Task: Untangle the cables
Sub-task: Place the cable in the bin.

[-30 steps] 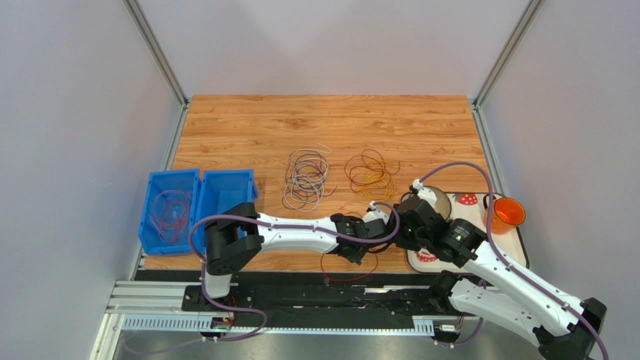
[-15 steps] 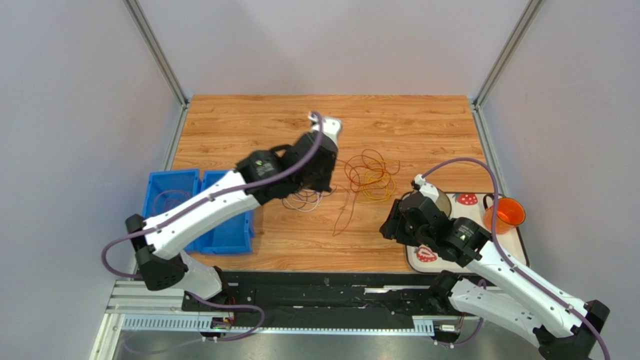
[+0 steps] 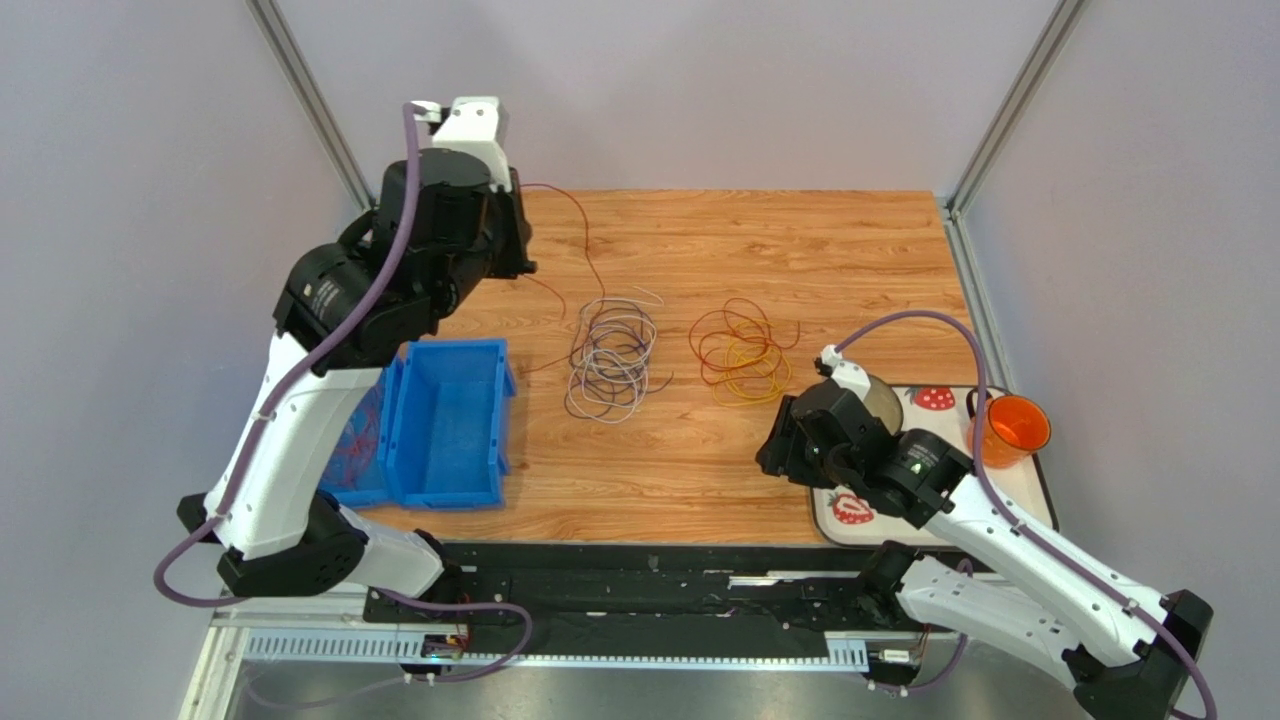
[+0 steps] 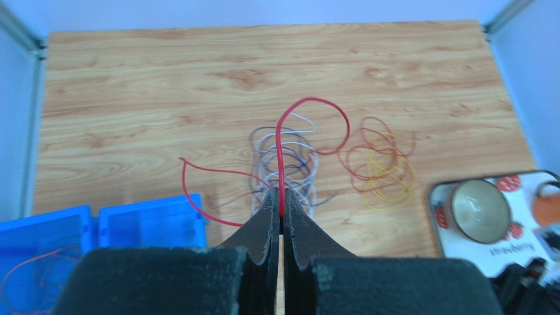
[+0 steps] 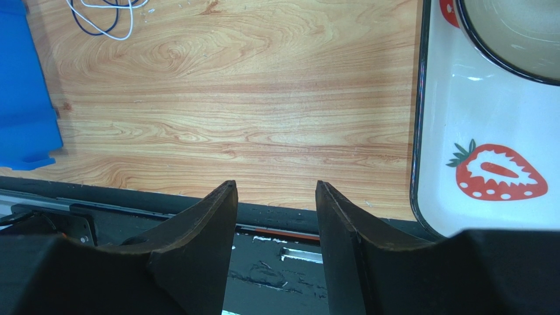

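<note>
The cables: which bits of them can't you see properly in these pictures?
- Top view: the left arm covers most of the left blue bin and what's inside.
- Left wrist view: the left end effector hides where it pinches the red cable.
- Right wrist view: the top edge cuts off the white and dark loops.

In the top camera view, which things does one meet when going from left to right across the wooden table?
Blue bins → white and grey cable loops → red and yellow cable loops → orange cup.
</note>
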